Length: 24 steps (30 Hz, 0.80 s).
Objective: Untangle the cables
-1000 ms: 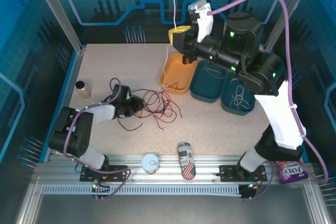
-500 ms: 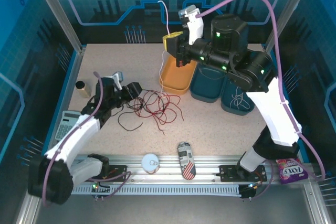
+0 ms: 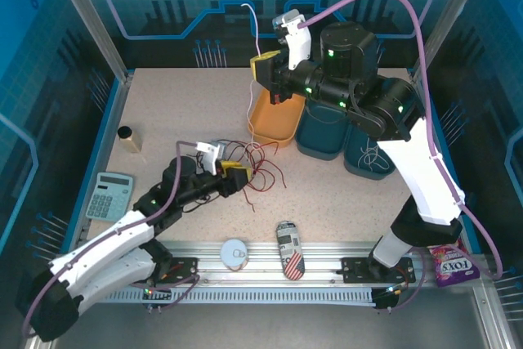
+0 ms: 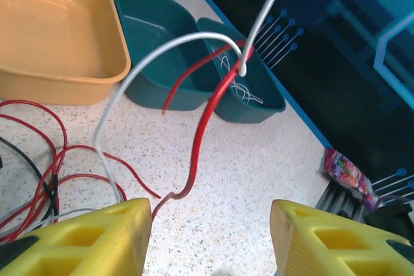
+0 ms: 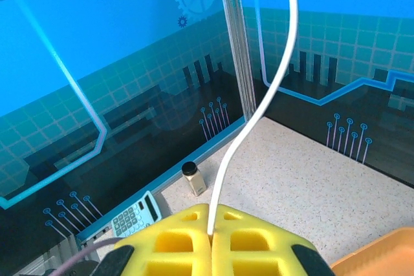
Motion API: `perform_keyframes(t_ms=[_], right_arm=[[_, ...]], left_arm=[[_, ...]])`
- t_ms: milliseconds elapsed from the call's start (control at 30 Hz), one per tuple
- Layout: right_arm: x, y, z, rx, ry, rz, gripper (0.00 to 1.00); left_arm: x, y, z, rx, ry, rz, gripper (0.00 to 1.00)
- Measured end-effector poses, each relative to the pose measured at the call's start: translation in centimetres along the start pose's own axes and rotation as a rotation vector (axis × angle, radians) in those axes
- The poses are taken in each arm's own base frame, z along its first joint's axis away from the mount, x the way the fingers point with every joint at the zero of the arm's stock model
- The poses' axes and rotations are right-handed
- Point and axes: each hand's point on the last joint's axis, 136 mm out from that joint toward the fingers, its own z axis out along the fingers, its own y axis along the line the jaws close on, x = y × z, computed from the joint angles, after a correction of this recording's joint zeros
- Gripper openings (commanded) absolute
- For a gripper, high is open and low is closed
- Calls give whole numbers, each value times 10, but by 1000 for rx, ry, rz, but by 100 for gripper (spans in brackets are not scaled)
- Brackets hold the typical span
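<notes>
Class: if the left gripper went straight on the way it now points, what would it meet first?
The left gripper would probably meet the thin red cable rising just ahead, between its open jaws, then the thin white cable; their depth order is unclear.

Overhead view; wrist close-ups share table (image 3: 343, 194)

A purple sweets packet (image 3: 458, 268) is lying off the counter (image 3: 343, 194) at the near right corner, and its white lettering is reading "FOX'S", upright in the top view. The can (image 3: 288, 249) by the near rail is showing dense newsprint-like print and a stars-and-stripes pattern, all too small to read. The calculator (image 3: 109, 195) keys are showing no legible figures.
</notes>
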Motion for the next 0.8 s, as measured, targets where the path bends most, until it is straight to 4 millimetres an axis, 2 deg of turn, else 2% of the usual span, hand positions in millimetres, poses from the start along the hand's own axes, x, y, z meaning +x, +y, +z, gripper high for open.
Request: perform_keyframes(t_ms=[233, 300, 433, 500, 667, 800], right_arm=[[2, 0, 3, -3, 8, 13, 0], [2, 0, 4, -4, 9, 16, 0], [0, -1, 3, 3, 2, 14, 0], [-3, -5, 1, 20, -8, 10, 0], [-10, -37, -13, 151, -34, -5, 0], [-20, -63, -44, 279, -73, -25, 0]], left_arm=[[10, 17, 29, -59, 47, 17, 50], [11, 21, 35, -70, 51, 15, 42], [8, 24, 43, -76, 35, 15, 12], [5, 27, 44, -91, 19, 5, 1], [-1, 44, 38, -166, -37, -49, 0], [2, 71, 20, -249, -74, -121, 0]])
